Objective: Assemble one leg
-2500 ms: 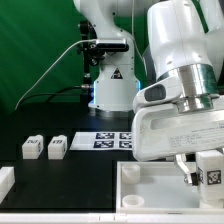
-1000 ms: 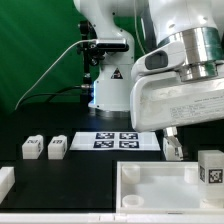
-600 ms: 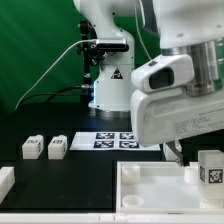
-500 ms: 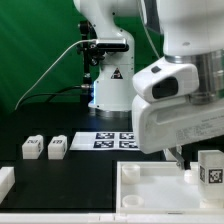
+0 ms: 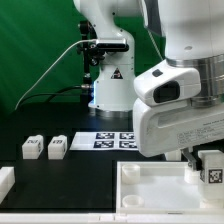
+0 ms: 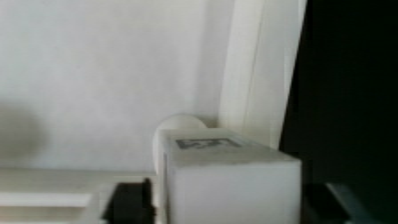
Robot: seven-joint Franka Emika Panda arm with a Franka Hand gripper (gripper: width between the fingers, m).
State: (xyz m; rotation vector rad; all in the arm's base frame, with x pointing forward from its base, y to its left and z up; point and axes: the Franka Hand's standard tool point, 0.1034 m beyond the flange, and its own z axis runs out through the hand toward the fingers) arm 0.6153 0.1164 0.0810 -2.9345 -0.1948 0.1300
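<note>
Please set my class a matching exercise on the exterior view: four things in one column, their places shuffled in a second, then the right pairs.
Things
1. marker board
2. loose legs
3. leg inside the gripper
4. large white panel

Places
A. standing at the panel's corner, exterior view's right
B. lying flat on the black table, mid-picture
C. side by side on the table, exterior view's left
D. nearest the camera, along the picture's lower edge

Pairs: 1-B, 2-C, 3-A, 4-D

1 leg [image 5: 212,172] stands on the panel's [image 5: 150,186] corner, with the marker board [image 5: 112,140] behind the panel.
</note>
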